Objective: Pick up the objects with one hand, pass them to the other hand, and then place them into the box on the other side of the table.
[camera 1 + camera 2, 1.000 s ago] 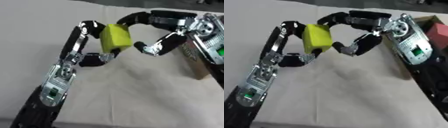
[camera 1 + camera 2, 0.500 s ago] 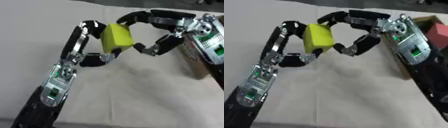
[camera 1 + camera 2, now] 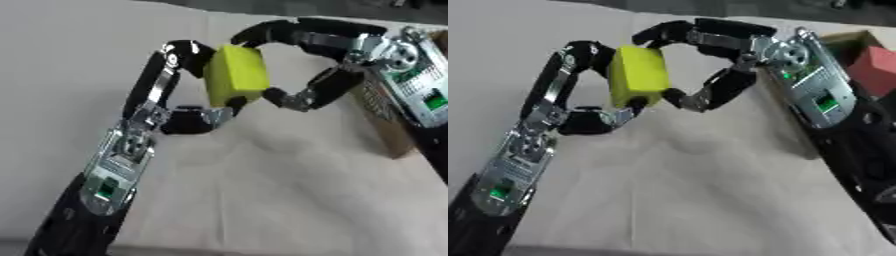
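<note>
A yellow block (image 3: 234, 74) hangs above the table in the upper middle of the frame, caught between both hands. The left hand (image 3: 179, 85) comes up from the lower left; its fingers (image 3: 187, 52) curl over the block's upper left edge and its thumb (image 3: 216, 113) hooks in under the lower edge, so it is closed around the block. The right hand (image 3: 325, 55) reaches in from the upper right — its fingers (image 3: 271, 31) arch over the block's top right corner, and its thumb (image 3: 296, 98) touches the block's lower right corner, a pinch from the opposite side. The block stands upright, slightly tilted, well clear of the cloth (image 3: 289, 190), a pale sheet that covers the table and wrinkles below the hands. At the right edge of the frame, behind the right forearm, stands a cardboard box (image 3: 852, 38), mostly hidden by the arm; in the right eye view a red thing (image 3: 874, 68) shows inside it — its shape beyond a blocky top cannot be made out.
</note>
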Controlling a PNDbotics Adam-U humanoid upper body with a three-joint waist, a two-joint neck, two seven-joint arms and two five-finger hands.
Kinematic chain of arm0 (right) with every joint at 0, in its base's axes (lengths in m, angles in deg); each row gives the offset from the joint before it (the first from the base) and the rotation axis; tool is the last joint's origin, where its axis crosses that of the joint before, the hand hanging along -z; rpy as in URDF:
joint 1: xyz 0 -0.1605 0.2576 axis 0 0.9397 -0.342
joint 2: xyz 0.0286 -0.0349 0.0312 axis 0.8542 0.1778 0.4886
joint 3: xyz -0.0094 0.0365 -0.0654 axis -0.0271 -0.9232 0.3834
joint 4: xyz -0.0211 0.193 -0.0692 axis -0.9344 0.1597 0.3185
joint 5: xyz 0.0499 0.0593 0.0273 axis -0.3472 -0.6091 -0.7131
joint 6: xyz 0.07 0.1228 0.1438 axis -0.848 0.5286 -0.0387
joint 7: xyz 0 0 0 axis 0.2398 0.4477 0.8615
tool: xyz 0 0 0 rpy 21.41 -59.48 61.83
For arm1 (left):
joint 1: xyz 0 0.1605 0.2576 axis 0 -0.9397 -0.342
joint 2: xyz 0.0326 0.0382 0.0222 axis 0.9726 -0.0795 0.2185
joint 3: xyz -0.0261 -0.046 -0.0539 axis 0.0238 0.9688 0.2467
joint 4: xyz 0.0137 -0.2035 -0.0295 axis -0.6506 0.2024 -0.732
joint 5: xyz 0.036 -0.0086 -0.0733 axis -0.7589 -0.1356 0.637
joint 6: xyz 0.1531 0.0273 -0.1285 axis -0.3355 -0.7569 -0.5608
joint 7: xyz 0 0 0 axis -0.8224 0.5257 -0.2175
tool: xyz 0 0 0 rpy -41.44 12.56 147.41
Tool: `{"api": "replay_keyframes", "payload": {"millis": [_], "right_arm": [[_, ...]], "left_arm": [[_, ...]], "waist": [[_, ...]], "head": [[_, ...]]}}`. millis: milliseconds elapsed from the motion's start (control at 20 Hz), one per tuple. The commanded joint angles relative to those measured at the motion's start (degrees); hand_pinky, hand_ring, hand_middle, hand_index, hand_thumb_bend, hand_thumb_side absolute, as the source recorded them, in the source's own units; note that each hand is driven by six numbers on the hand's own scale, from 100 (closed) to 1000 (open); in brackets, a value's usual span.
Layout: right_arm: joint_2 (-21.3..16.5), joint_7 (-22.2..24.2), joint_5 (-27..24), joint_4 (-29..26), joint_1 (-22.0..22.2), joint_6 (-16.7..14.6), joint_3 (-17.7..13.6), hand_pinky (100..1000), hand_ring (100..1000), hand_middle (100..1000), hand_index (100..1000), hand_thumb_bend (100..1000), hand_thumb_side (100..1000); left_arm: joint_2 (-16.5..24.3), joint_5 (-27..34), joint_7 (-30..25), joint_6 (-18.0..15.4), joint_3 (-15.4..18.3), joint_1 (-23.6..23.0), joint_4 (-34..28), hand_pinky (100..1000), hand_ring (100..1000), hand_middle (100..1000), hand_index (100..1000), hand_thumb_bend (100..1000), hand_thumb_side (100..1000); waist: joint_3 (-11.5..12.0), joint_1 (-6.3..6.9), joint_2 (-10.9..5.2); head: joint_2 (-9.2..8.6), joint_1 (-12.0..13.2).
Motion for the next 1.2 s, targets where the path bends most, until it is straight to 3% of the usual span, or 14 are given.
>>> {"api": "replay_keyframes", "payload": {"millis": [50, 1200], "right_arm": [[-0.52, -0.04, 0.03, -0.05, -1.09, 0.32, -0.30, 1000, 933, 959, 1000, 156, 120], [-1.35, 4.86, -3.71, -0.30, -1.44, 0.75, 0.39, 1000, 928, 939, 1000, 100, 100]], "left_arm": [[-1.19, -0.34, -0.33, -0.33, -0.57, 1.25, -0.97, 564, 509, 414, 473, 100, 189], [-2.52, -2.63, -1.47, -1.60, -1.58, 2.58, -0.67, 561, 509, 408, 466, 100, 162]], "waist": [[0.01, -0.56, -0.32], [0.24, -0.51, -0.11]], "head": [[-0.64, -0.20], [-0.72, -0.21]]}}
